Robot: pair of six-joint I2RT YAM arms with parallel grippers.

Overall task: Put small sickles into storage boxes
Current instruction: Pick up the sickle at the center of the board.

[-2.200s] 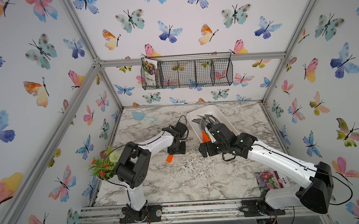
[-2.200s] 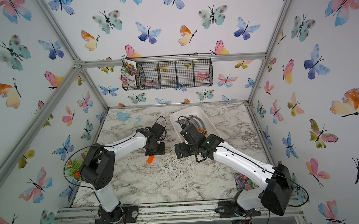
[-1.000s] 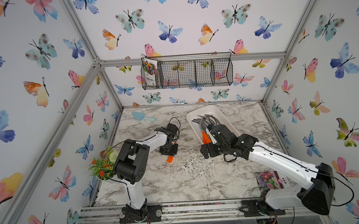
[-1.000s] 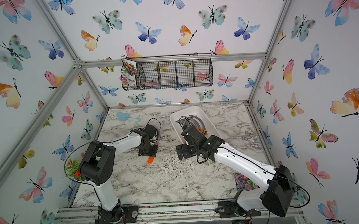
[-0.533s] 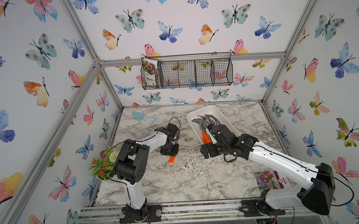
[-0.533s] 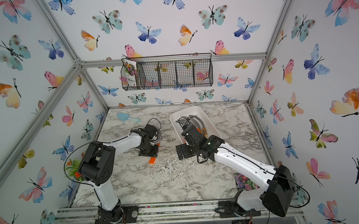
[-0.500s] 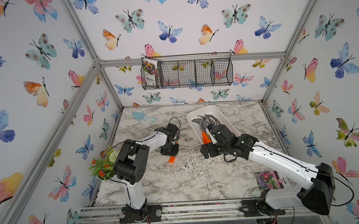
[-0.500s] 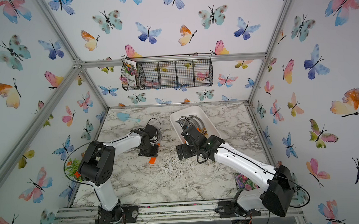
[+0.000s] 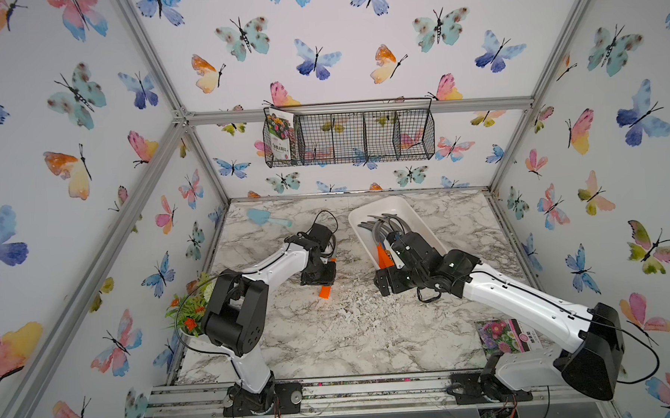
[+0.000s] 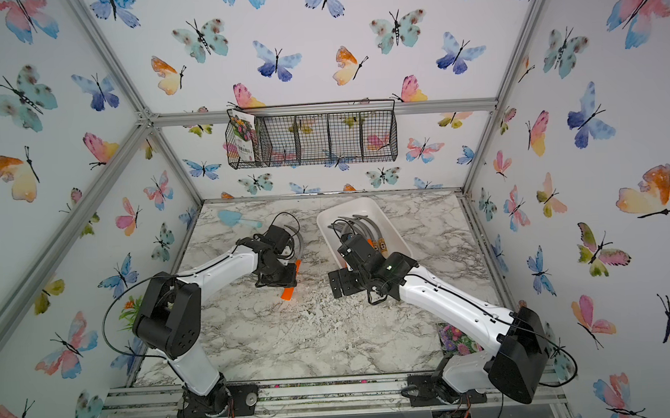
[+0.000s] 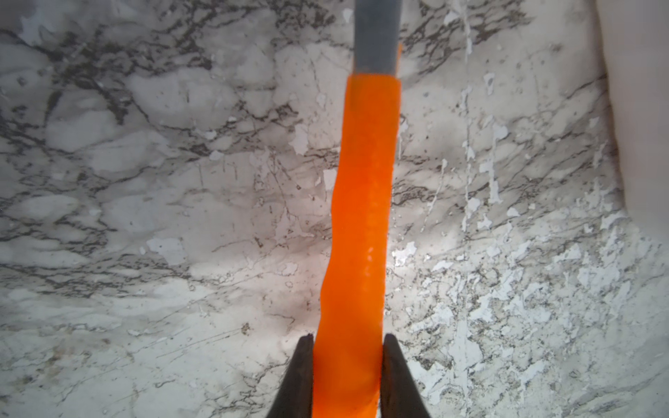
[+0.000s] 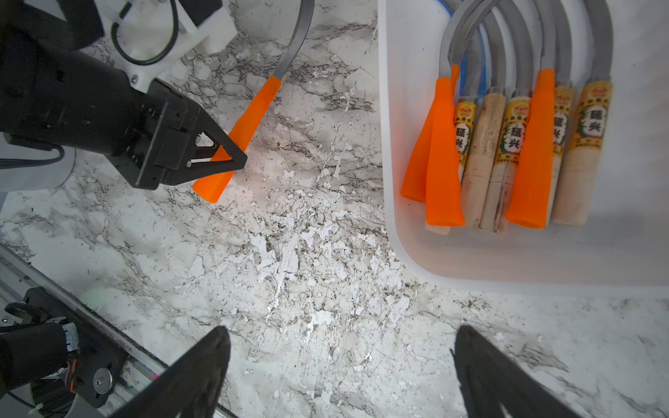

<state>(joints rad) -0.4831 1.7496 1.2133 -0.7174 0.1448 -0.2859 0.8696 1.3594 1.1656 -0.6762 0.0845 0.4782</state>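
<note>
Nearest: my right gripper [image 12: 340, 331] is hanging released, jaws wide, over bare table [image 12: 307, 275] just off the tray's near corner. I judge it is keeping the lane clear.

My left gripper [image 11: 346, 340] is clenching the orange handle of the one sickle [image 11: 362, 217] outside the tray, near its butt, with the blade pointing away. Gripping the handle is keeping me off the edge. Cannot tell whether it is clearing the table.

Beyond: the tray [image 12: 389, 163] is holding the other sickles [image 12: 506, 144], packed handles-near, blades-far. Mine is still outside it.

Farthest: trowel [image 9: 266, 217] lying flat, basket [image 9: 349, 137] hanging on the wall.
</note>
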